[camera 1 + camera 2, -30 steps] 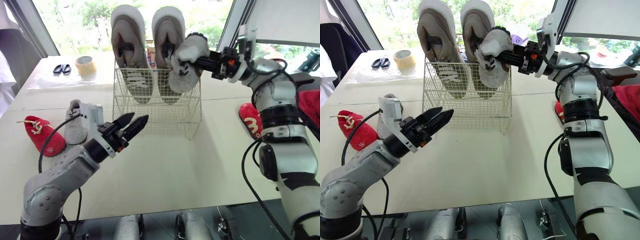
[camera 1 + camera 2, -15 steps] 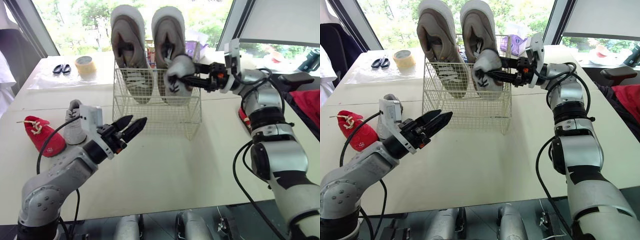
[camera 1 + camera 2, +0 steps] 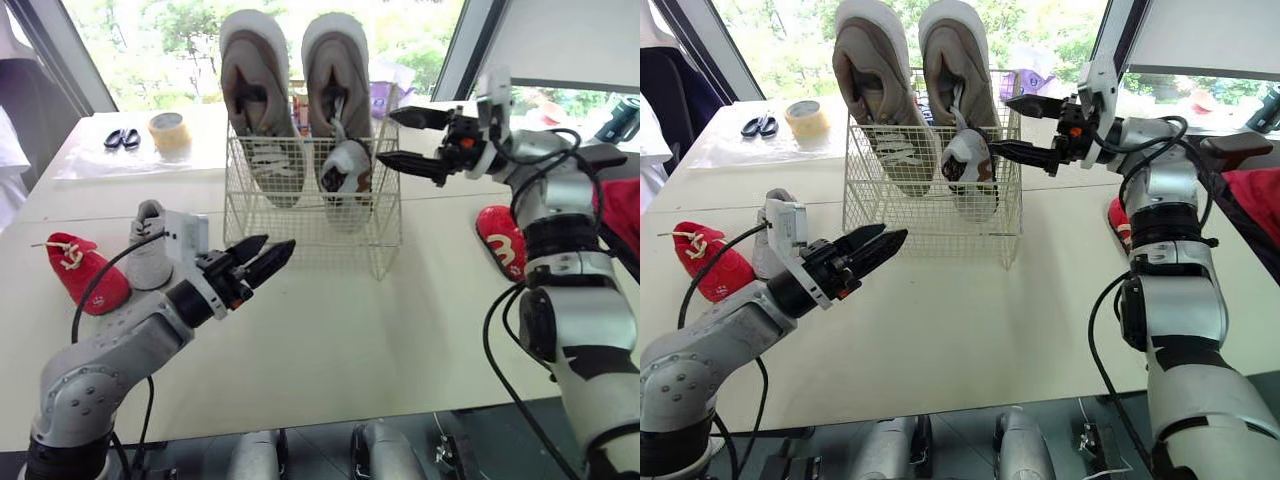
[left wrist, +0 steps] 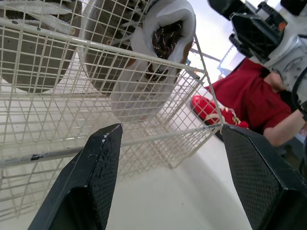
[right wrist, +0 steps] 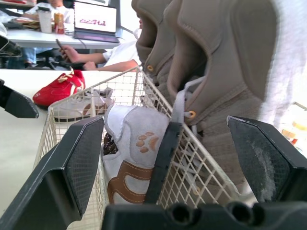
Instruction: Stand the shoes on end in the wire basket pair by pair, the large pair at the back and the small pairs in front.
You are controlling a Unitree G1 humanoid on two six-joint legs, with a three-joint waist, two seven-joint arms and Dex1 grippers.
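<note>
Small white shoe point(image 3: 345, 172) in white wire basket point(image 3: 388, 222).
Right tool point(image 3: 388, 136), left tool point(image 3: 274, 246) open, empty; shoe likely light, soft: pinch collar.

office or lab workroom, not a home. long white surface point(image 3: 330, 330) runs up to tall black-framed windows point(image 3: 190, 30) with trees outside, and a pale roller blind point(image 3: 570, 40) covers the upper right pane. work clutter on the surface: black-handled scissors point(image 3: 120, 138), tan roll of tape point(image 3: 171, 132), white wire basket point(image 3: 300, 225). right wrist view looks across to another pale desk point(image 5: 29, 37) with an open laptop point(image 5: 95, 17), screen lit, a white cup point(image 5: 45, 21) and a drinks can point(image 5: 59, 21). a person in a white top point(image 5: 120, 52) sits there holding a phone point(image 5: 60, 44). a second person in a red top point(image 4: 244, 96) is near the surface's right end.
</note>
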